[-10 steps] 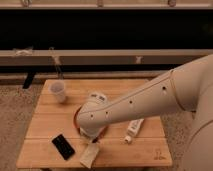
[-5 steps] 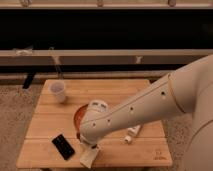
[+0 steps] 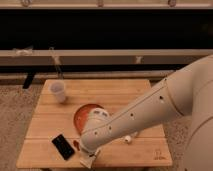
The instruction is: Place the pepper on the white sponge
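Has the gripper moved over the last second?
Yes. The gripper has swung left and toward the table's front edge, closer to the black phone, uncovering the orange-red plate.

You are viewing a soft, low-detail scene with blur throughout; edges of every object smear slightly. Illumination is even and moderate on the wooden table (image 3: pixel 135 95), falling from above, with no hard glare. The background beyond the table's far edge is a dark band with little visible detail. The white arm (image 3: pixel 150 107) reads brightest and casts a faint shadow near the table's front edge, where the gripper (image 3: pixel 86 156) sits indistinct.
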